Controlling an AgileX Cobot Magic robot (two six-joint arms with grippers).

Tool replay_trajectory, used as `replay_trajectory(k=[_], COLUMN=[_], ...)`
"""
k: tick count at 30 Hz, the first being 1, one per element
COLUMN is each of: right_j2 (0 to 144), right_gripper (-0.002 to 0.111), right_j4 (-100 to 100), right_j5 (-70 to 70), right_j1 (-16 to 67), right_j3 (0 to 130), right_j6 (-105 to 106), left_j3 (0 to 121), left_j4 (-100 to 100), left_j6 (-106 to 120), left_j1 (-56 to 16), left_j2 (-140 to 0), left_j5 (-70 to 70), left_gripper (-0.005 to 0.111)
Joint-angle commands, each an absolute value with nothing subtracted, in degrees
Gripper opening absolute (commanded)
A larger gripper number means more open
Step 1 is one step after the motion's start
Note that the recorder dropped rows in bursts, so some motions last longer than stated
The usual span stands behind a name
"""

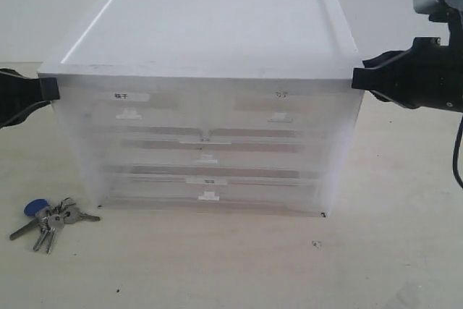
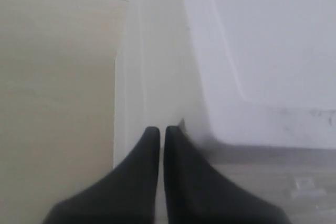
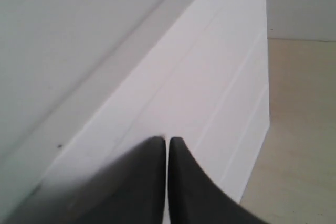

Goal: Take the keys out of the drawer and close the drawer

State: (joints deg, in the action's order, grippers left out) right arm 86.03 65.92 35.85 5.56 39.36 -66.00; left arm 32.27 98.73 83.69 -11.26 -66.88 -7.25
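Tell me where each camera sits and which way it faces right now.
Exterior: off the arms, facing the drawer cabinet front from slightly above; shows the keys on the table, and the left claw and right claw at its upper corners.
Left wrist: on the left arm, looking past its shut claw along the cabinet's side and top.
Right wrist: on the right arm, looking past its shut claw along the cabinet's other side.
Shared: every view shows the cabinet and table.

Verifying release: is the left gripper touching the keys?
Apart. The exterior view shows the keys lying on the table by the cabinet's bottom left corner. The left gripper, jaws shut, is up at its top left corner.
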Motion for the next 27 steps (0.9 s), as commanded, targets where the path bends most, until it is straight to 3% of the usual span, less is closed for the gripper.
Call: replay_trajectory(k=[1, 8, 18, 27], right_j2=[85.85, 85.85, 84.63, 71.07], right_gripper=[0.0, 0.0, 0.0, 0.0], right_j4=[69.6, 65.06, 61.55, 56.13], right_j5=[44.83, 42.15, 35.07, 22.66], right_j1=[8.71, 8.71, 8.51, 8.51], right_j3=[39.46, 39.46, 39.53, 38.69], right_j6=[-65.46, -59.71, -54.84, -51.01], left_j3=[32.01, 30.75, 31.04, 30.54], left_j4=[99.16, 99.02, 98.89, 97.45], left_j6=[83.09, 83.34, 85.04, 85.68], left_j1=[-13.88, -13.88, -13.88, -13.88], left_j2=[-61.97, -58.62, -53.42, -44.14], left_j5=[-16.85, -16.02, -2.5, 2.98], left_gripper=[0.005, 0.005, 0.005, 0.005])
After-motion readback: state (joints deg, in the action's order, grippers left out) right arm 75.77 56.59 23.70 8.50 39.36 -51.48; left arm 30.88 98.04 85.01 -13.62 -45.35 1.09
